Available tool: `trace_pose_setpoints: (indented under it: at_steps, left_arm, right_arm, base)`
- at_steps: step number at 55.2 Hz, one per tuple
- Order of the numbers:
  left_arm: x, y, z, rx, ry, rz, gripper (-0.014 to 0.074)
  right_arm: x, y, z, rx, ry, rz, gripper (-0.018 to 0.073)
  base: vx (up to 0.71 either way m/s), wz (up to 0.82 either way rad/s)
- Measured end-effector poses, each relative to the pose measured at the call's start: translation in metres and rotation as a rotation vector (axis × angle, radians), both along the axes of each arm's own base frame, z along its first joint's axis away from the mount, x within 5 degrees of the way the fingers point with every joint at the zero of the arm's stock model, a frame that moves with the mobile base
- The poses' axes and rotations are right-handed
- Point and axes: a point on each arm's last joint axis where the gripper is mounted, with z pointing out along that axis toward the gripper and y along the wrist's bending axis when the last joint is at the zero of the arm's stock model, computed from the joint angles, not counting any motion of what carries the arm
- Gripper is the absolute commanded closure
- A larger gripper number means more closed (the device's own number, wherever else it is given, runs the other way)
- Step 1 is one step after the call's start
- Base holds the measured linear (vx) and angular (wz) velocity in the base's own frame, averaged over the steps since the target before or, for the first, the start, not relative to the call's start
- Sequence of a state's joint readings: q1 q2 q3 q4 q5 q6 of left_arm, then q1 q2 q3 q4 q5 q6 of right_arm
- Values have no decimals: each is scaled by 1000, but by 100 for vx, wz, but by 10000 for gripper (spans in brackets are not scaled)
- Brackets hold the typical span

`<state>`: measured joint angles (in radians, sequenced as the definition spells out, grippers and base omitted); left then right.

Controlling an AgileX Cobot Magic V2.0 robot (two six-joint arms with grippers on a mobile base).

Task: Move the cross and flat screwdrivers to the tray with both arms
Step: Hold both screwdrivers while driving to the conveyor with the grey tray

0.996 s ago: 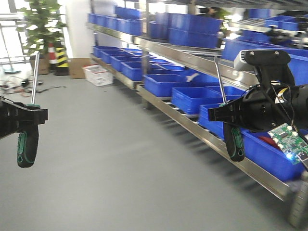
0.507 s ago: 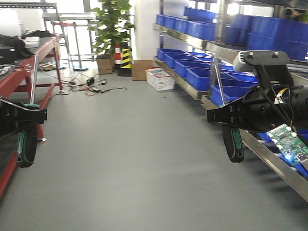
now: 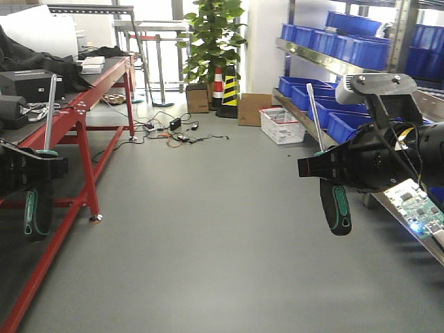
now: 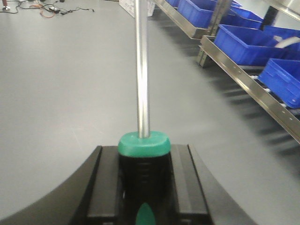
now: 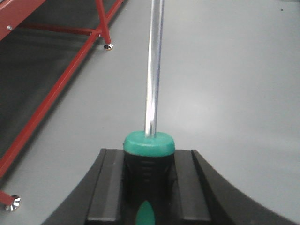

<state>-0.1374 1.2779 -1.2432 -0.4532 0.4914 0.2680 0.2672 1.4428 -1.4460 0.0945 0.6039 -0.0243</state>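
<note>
Two screwdrivers with black-and-green handles are held upright, shafts pointing up. My left gripper [image 3: 43, 166] at the left edge is shut on one screwdriver [image 3: 36, 211]; in the left wrist view the fingers [image 4: 105, 183] clamp the handle just below its green collar [image 4: 143, 143]. My right gripper [image 3: 320, 166] is shut the same way on the other screwdriver [image 3: 337, 208], and its steel shaft [image 5: 153, 70] rises between the fingers [image 5: 111, 187]. Both tips are too small to make out, so cross and flat cannot be told apart. The tray is out of view.
A red-framed workbench [image 3: 87, 104] with black gear runs along the left. Steel shelving with blue crates [image 3: 333, 41] lines the right. Far ahead stand a potted plant [image 3: 211, 35], a striped cone [image 3: 227, 94], a white basket [image 3: 283, 125] and floor cables [image 3: 170, 132]. Grey floor lies between.
The whole view has swung left: the blue-crate shelving slid to the right and the red workbench came in at the left. Both grippers hold their screwdrivers as before.
</note>
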Motion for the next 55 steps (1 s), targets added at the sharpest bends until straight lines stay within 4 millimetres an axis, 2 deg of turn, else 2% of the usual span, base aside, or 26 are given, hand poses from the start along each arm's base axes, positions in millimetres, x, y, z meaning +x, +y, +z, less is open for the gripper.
trace_pose_setpoints:
  at_steps: [33,55]
  left_arm:
    - [0,0,0,1,1,0,595]
    - [0,0,0,3,0,1,595]
  right_arm:
    - [0,0,0,0,1,0,567]
    - [4,1,-5,-3,14,1,567]
  base:
    - [56,9]
    - [49,-29]
